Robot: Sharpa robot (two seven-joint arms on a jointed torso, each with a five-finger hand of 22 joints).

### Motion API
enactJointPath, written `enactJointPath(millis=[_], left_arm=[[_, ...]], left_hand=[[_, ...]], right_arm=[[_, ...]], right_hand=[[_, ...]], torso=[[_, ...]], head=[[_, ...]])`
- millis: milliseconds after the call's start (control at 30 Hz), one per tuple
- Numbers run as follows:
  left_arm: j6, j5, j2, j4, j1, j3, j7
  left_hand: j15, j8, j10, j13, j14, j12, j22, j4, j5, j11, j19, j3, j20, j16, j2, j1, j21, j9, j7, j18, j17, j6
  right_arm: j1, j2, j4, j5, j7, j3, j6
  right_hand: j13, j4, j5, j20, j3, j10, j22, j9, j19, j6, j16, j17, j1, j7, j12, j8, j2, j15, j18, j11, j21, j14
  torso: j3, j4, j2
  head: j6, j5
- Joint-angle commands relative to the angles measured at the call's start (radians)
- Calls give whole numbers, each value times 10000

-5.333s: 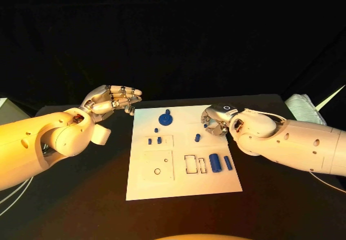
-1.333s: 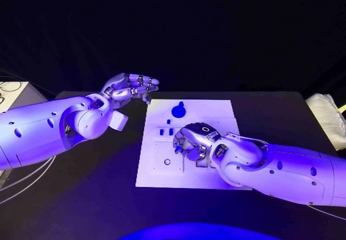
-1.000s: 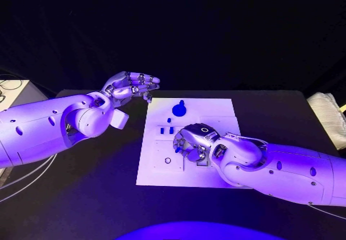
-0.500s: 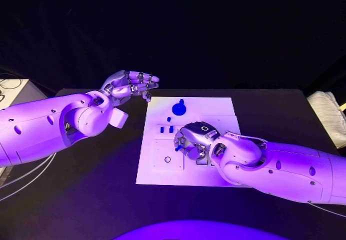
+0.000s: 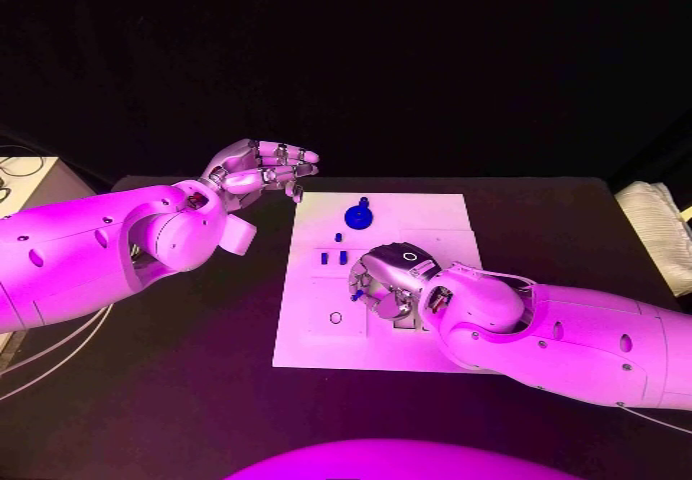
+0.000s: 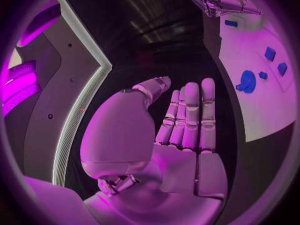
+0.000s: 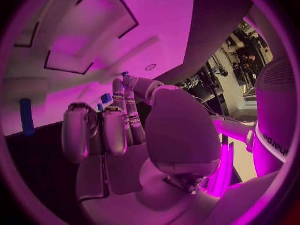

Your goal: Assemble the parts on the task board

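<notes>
Judging by how things lie, the assembly is at an early stage. The white board (image 5: 433, 215) sits in the middle of the black counter (image 5: 577, 215), and most small blue parts are loose on it: a round knobbed part (image 5: 356, 215) near the far edge, a tiny peg (image 5: 339, 237) just before it, and two short pegs (image 5: 335, 258) side by side further toward the robot. The right hand (image 5: 387, 287) is down over the board's middle with fingers curled, and a blue part (image 5: 352, 296) shows at its fingertips; whether it truly grips that part I cannot tell. The left hand (image 5: 260, 170) hovers off the board's far left corner, empty, fingers loosely bent. An open round hole (image 5: 335, 318) suggests seats remain unfilled.
</notes>
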Motion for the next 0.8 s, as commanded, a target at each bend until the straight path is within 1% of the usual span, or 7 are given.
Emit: enactJointPath(millis=[33,100,200,300,400,633,800], left_arm=[[71,58,6,35,8,9,29],[72,58,6,39,8,9,28],[73,58,3,48,9,9,27],[73,58,-1,57,10,9,24],[74,58,-8,68,11,9,21],[83,58,-20,90,12,9,12],[89,58,-23,94,12,9,8]], left_hand=[[23,-29,-58,-14,-40,41,-12,-9,4,18,52,-50,15,-46,79,54,-40,-6,54,148,-10,26],[23,-29,-58,-14,-40,41,-12,-9,4,18,52,-50,15,-46,79,54,-40,-6,54,148,-10,26],[23,-29,-58,-14,-40,41,-12,-9,4,18,52,-50,15,-46,79,54,-40,-6,54,148,-10,26],[23,-29,-58,-14,-40,41,-12,-9,4,18,52,-50,15,-46,79,54,-40,-6,54,148,-10,26],[24,-27,-71,-16,-41,40,-18,-9,4,18,57,-54,15,-49,78,61,-49,-5,52,148,-13,31],[24,-27,-71,-16,-41,40,-18,-9,4,18,57,-54,15,-49,78,61,-49,-5,52,148,-13,31],[24,-27,-71,-16,-41,40,-18,-9,4,18,57,-54,15,-49,78,61,-49,-5,52,148,-13,31]], right_arm=[[-11,37,15,-143,-22,-4,243],[-11,79,1,-164,-61,-4,449],[-11,151,-33,-249,-163,-5,808],[-11,225,-62,-373,-296,-7,1113],[-11,314,-90,-587,-525,-14,1426],[-13,450,-87,-973,-853,-36,1695],[-14,505,-60,-1079,-829,-49,1638]], right_hand=[[-2,-20,42,-76,22,170,1334,14,327,37,-38,8,-40,16,35,10,96,-90,-120,-115,-27,463],[-2,-20,42,-76,22,170,1334,14,327,37,-38,8,-40,16,35,10,96,-90,-120,-115,-27,463],[-4,-26,42,-77,22,174,1330,20,324,35,-45,-3,-45,19,28,11,96,-89,-118,-113,-36,461],[-4,-26,42,-77,22,174,1330,20,324,35,-45,-3,-45,19,28,11,96,-89,-118,-113,-36,461],[-6,-29,42,-77,23,174,1328,23,322,32,-48,-7,-50,21,21,10,97,-88,-117,-111,-42,459],[-7,-32,43,-76,24,174,1332,25,324,30,-55,-19,-51,21,18,10,97,-88,-118,-111,-35,457],[-12,-45,48,-74,29,173,1323,32,317,19,-72,-43,-54,23,3,7,97,-86,-115,-109,-54,451]], torso=[[-5,-1,4],[-3,-2,-2],[-13,1,-1],[-15,4,3],[-11,7,4],[-6,-3,-2],[-3,-2,-12]], head=[[-2,6],[-8,3],[-28,-18],[-40,-20],[-48,-28],[-71,-29],[-72,-36]])
